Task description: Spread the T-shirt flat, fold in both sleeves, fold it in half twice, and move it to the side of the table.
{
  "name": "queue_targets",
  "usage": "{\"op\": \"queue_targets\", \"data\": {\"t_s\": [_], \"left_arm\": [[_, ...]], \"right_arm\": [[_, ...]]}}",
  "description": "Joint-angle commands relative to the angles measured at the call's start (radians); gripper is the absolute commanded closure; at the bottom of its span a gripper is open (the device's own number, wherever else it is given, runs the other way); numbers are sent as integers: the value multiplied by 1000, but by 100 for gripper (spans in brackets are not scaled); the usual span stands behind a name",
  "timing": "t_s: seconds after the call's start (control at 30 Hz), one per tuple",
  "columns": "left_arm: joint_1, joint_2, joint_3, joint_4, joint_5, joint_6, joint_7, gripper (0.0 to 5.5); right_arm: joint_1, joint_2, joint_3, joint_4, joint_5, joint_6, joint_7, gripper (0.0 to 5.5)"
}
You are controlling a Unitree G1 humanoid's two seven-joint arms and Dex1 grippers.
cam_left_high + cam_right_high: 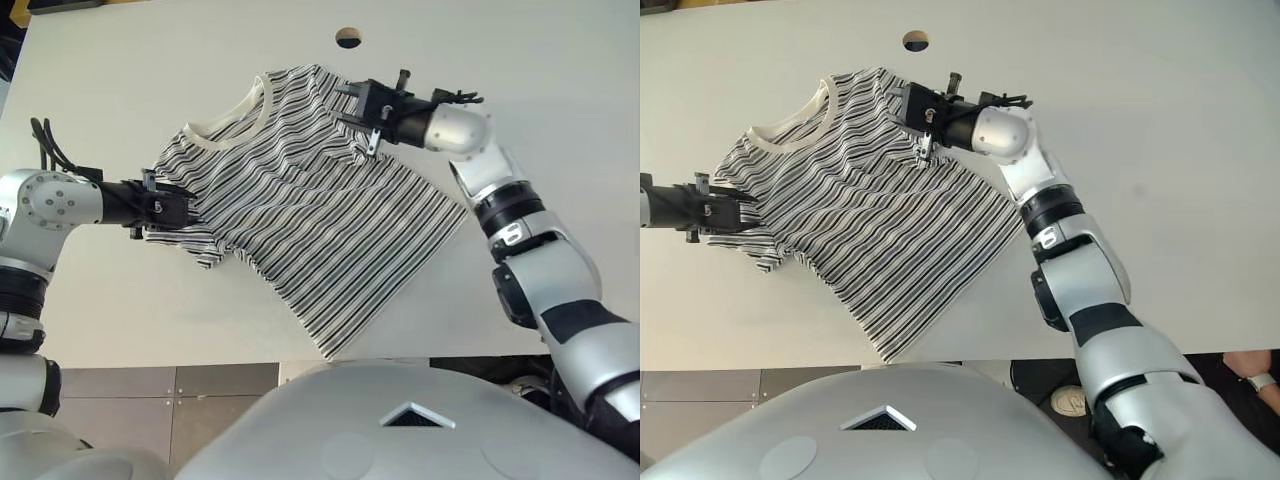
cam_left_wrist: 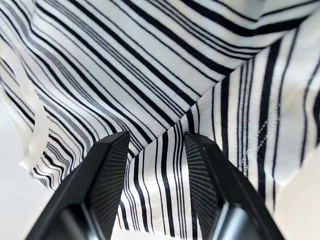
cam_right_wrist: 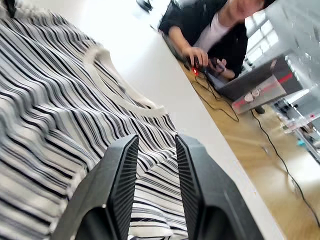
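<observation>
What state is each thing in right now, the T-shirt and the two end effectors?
T-shirt: unfolded, lying askew on the table, mostly spread, one sleeve still bunched.
left end effector: shut on the bunched sleeve's fabric.
right end effector: shut on fabric at the opposite shoulder.

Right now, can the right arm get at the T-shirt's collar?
Probably yes. The right gripper sits on the T-shirt close to its cream collar, with only flat striped fabric between them. The left gripper is off at the opposite side, out of the way.
</observation>
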Motion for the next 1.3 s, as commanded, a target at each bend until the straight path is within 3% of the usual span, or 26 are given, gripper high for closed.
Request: {"op": "queue_targets", "data": {"t_s": [0.03, 0.17, 0.37, 0.57, 0.73, 0.83, 1.0, 1.3], "left_arm": [[-5, -23, 58, -59, -87, -17, -12, 346], [21, -74, 93, -199, -195, -36, -7, 346], [68, -147, 84, -331, -217, -56, 24, 346], [150, -344, -107, -458, -148, -52, 37, 346], [142, -441, -181, -427, -53, -56, 71, 346], [105, -516, -68, -384, -43, 3, 241, 346], [86, -596, 228, -407, -302, 119, 452, 346], [149, -619, 441, -297, -576, 486, 498, 346]], "right_arm": [[-90, 49, 40, 169, -90, 35, -116, 415], [-100, 50, 167, 321, -265, 135, -210, 415], [-116, -62, 203, 381, -355, 250, -335, 415], [-103, -165, 157, 382, -338, 262, -339, 415], [-120, -206, 115, 373, -323, 241, -331, 415], [-134, -236, 78, 360, -305, 174, -367, 415], [-155, -278, -94, 275, -153, -149, -518, 415], [-113, -305, -158, 155, -90, -395, -504, 415]]}}
